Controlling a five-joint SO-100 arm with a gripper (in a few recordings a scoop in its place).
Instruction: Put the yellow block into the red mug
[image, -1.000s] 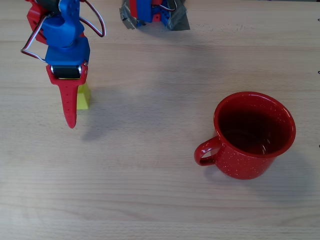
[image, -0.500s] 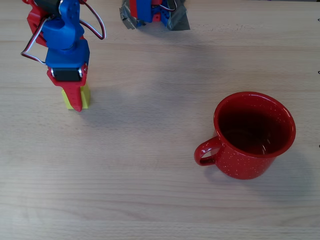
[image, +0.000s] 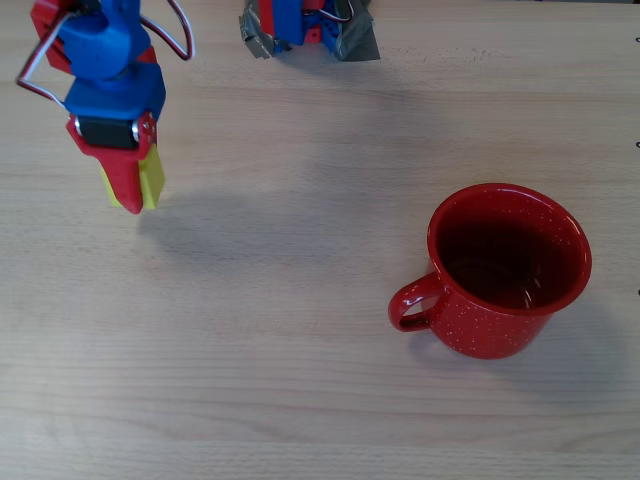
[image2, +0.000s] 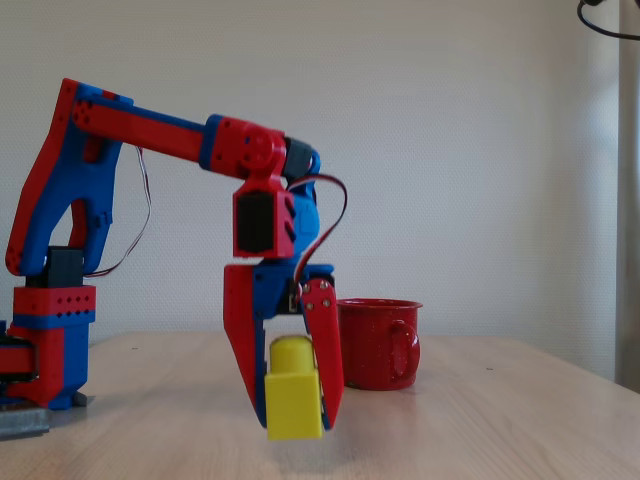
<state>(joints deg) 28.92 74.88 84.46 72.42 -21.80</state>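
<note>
My red and blue gripper (image2: 292, 410) is shut on the yellow block (image2: 293, 391), which hangs just above the wooden table with its round stud up. In the overhead view the gripper (image: 132, 198) sits at the upper left, the yellow block (image: 152, 177) showing beside its red finger. The red mug (image: 508, 270) stands upright at the right, handle pointing lower left, far from the gripper. In the fixed view the red mug (image2: 380, 343) stands behind the gripper, slightly to its right.
The arm's base (image: 305, 27) is fixed with tape at the table's top edge in the overhead view. In the fixed view the base (image2: 45, 340) stands at the left. Bare wooden table (image: 300, 380) lies between gripper and mug.
The gripper closed on the yellow block and lifted it off the table, shifting slightly left and up in the overhead view. The mug stayed put.
</note>
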